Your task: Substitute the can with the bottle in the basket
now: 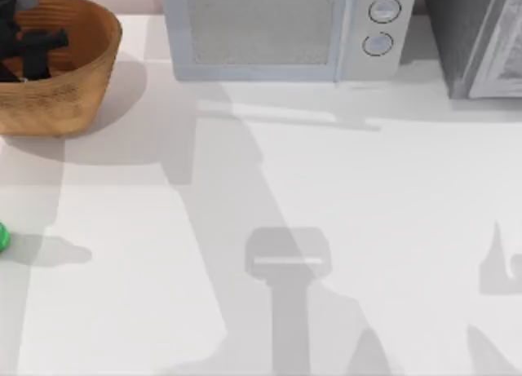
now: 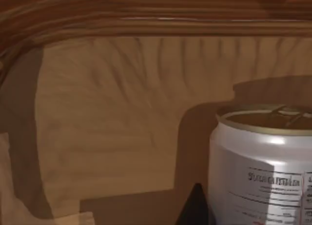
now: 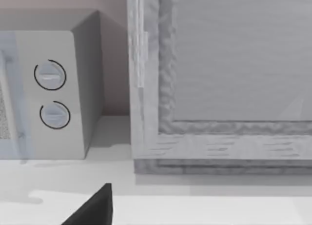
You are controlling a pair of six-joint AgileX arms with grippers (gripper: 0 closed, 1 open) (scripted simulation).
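Wicker first: one basket (image 1: 77, 82) sits at the table's far left corner, and the left gripper (image 1: 28, 46) is down inside it — whether its fingers are spread or closed, I cannot tell. Left wrist view puts one can (image 2: 263, 166) upright against the woven wall. One green bottle (image 1: 2, 237) peeks in at the left edge, nearer than the basket. Moving right, one microwave (image 1: 285, 33), then a grey cabinet (image 1: 481, 42). Right gripper's state: cannot tell.

You have the basket (image 1: 57, 82) at ten o'clock with the can (image 2: 263, 166) inside, bottle (image 1: 2, 237) at nine, microwave (image 1: 285, 33) at twelve.
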